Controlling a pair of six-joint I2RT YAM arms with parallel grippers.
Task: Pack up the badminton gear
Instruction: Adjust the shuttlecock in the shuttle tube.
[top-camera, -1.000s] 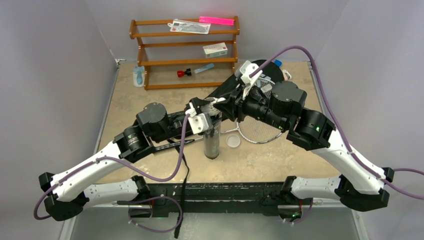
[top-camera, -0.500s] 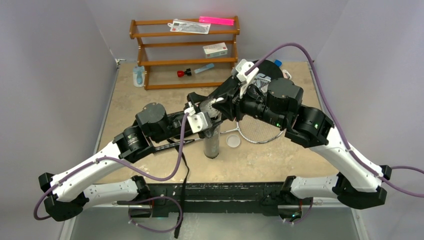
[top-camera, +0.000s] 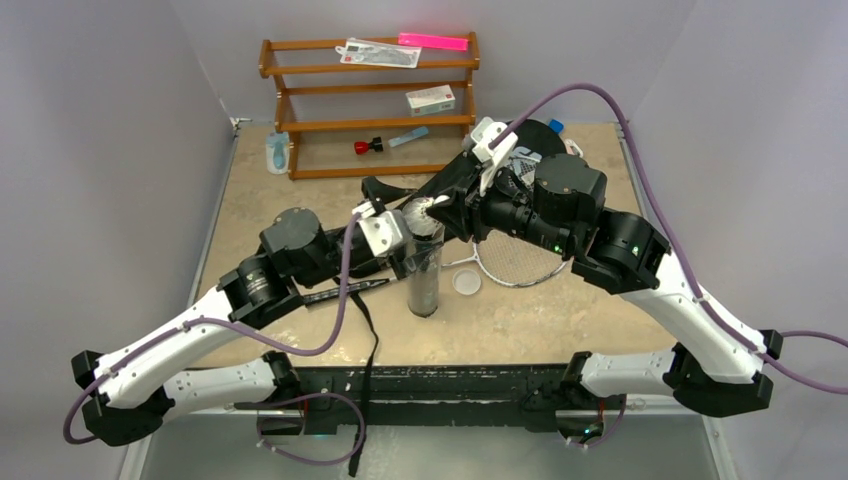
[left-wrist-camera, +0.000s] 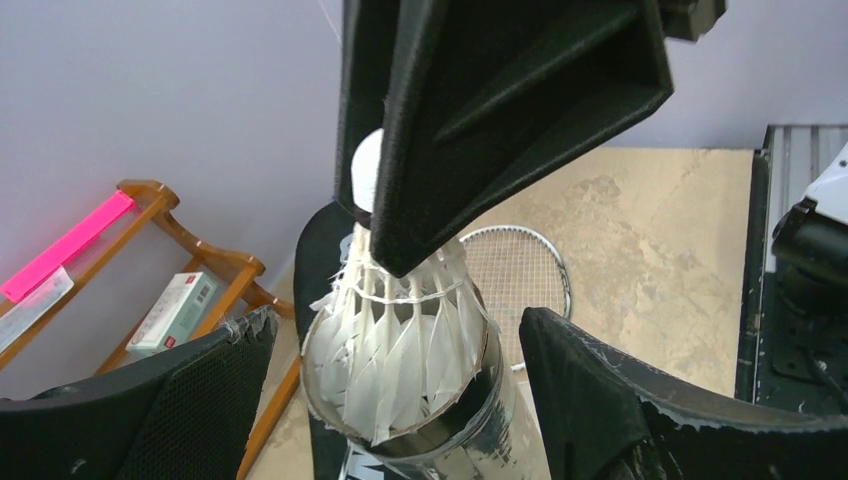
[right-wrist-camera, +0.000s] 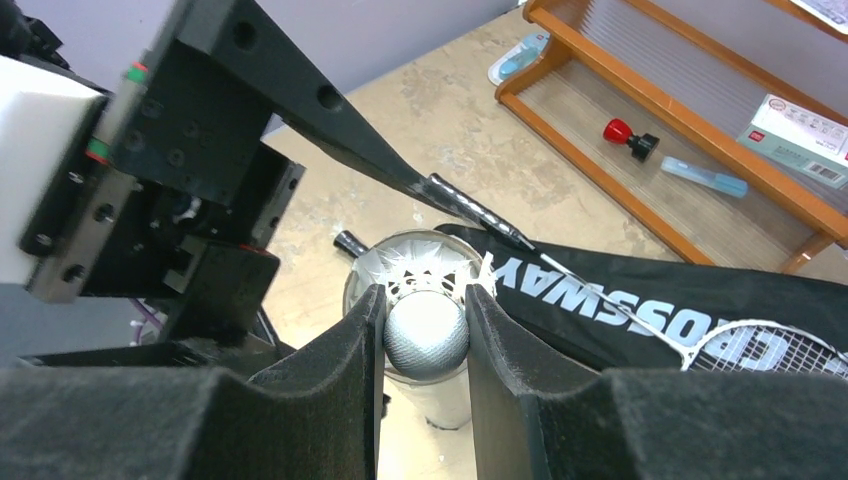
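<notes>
A dark cylindrical tube (top-camera: 424, 285) stands upright at the table's middle. My right gripper (right-wrist-camera: 425, 335) is shut on the round cork of a white feather shuttlecock (right-wrist-camera: 426, 330). It holds the shuttlecock feathers-down in the tube's mouth (left-wrist-camera: 470, 440), and the feathers (left-wrist-camera: 400, 340) sit partly inside the rim. My left gripper (left-wrist-camera: 400, 400) is open, one finger on each side of the tube's top, with a gap on the right. The long black CROSSWAY bag (right-wrist-camera: 640, 300) lies behind the tube. A silver racket (top-camera: 515, 262) lies on it and its black handle (right-wrist-camera: 470, 205) points toward the tube.
The brown wooden rack (top-camera: 370, 105) stands at the back with a white box (top-camera: 430, 99), a pink strip (top-camera: 433, 41) and small items. A round clear lid (top-camera: 466, 283) lies right of the tube. A black strap (top-camera: 368, 340) trails to the front edge.
My right gripper still holds the shuttlecock at the tube's mouth. My left arm has drawn back a little to the left, and its fingers now stand off the tube.
</notes>
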